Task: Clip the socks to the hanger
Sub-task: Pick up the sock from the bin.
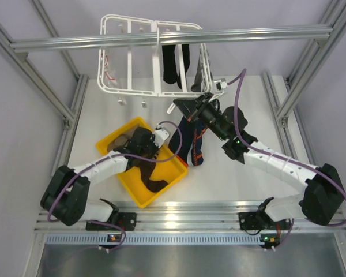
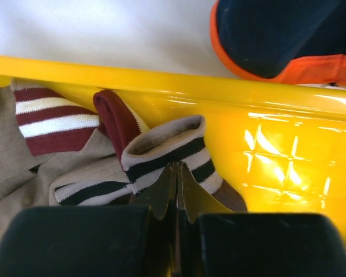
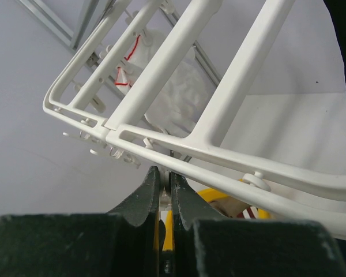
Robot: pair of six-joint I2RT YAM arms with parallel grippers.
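My left gripper [image 2: 177,168] is closed at the striped sock [image 2: 161,151] (catch uncertain); the hanger [image 3: 240,69] lies ahead, by my closed right gripper [image 3: 163,173].

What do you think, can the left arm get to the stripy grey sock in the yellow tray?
Probably yes. The left gripper is down inside the yellow tray, its shut fingertips right against the cuff of the grey sock with dark stripes. Nothing lies over that cuff.
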